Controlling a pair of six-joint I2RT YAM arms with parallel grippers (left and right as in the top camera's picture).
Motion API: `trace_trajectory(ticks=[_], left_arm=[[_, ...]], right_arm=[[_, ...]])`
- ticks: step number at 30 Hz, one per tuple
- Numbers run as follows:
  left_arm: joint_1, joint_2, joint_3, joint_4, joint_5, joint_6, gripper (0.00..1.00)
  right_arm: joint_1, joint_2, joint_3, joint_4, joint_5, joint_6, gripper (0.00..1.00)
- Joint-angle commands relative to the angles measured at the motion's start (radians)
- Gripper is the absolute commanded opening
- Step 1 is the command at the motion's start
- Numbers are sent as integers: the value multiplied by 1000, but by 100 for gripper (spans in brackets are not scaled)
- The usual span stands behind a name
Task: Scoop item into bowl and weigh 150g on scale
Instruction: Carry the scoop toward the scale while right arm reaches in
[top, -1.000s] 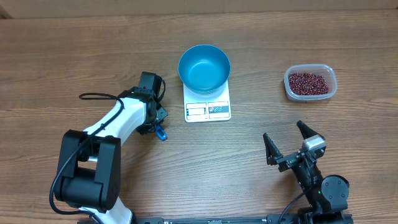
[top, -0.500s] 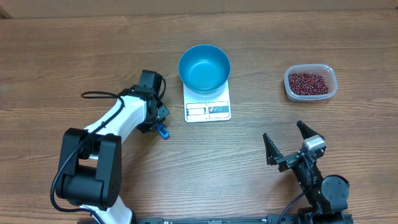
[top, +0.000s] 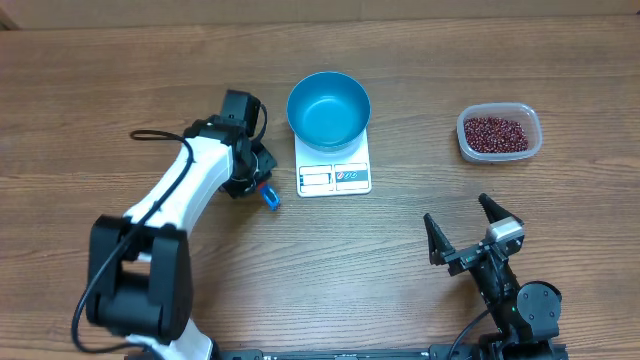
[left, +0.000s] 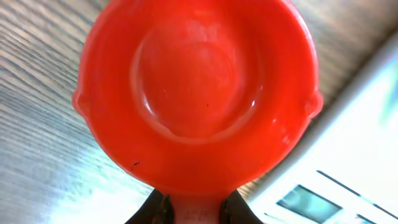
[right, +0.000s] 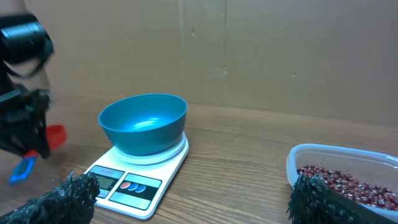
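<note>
Near right: the right gripper (top: 457, 216) is held well above the table, pincer spread wide and holding nothing.

Middle left: the left gripper (top: 254, 182) is clamped narrow on the handle of a small red plastic measuring scoop (left: 196, 93). The scoop's cup is empty. A small blue piece (top: 269, 196) shows at the grip; its nature cannot be told.

Just right of the scoop lies the flat white rectangular scale (top: 334, 177), with the deep round blue bowl (top: 328, 108) seated on its far half and empty.

Far right, well apart from the scoop: the small dark red-brown beans (top: 493, 132) fill a clear rounded-rectangular plastic tub (top: 463, 144).

The step in hand is judged to be fetching the first load. The scoop should travel raised and clear of the bowl rim and scale, enter the beans at a shallow angle, and return level. Later loads are best kept small. The light tub may slide when pushed.

Surface: a brown wood-grain table (top: 330, 270). Beyond it, a plain tan wall (right: 249, 56).
</note>
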Motion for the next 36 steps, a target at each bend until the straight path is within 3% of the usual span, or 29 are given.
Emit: trace_trajectory(ticks=[1,6,8,18,23,30,36], left_arm=[[-23,-96,40,-6,29,10,4],[-53,-173,40,-6,77,-40,4],[-71,-188,40,-6,95,-70,4],[-171,-193,40,4,176,-340,4],[-225,-193,40,34,185,-447,4],[-272,-193,40,106,202,-510,4],[-274,-193,40,107,203,-558,4]], right_arm=[[-3,-10,-11,4,17,-14,100],[-3,-10,-11,7,1,-2,100],[-2,-10,-11,14,-61,67,100],[-2,-10,-11,10,-142,855,100],[-2,-10,-11,43,-144,887,100],[-2,-10,-11,45,-224,1004,100],[-2,-10,-11,47,-267,1006,100]])
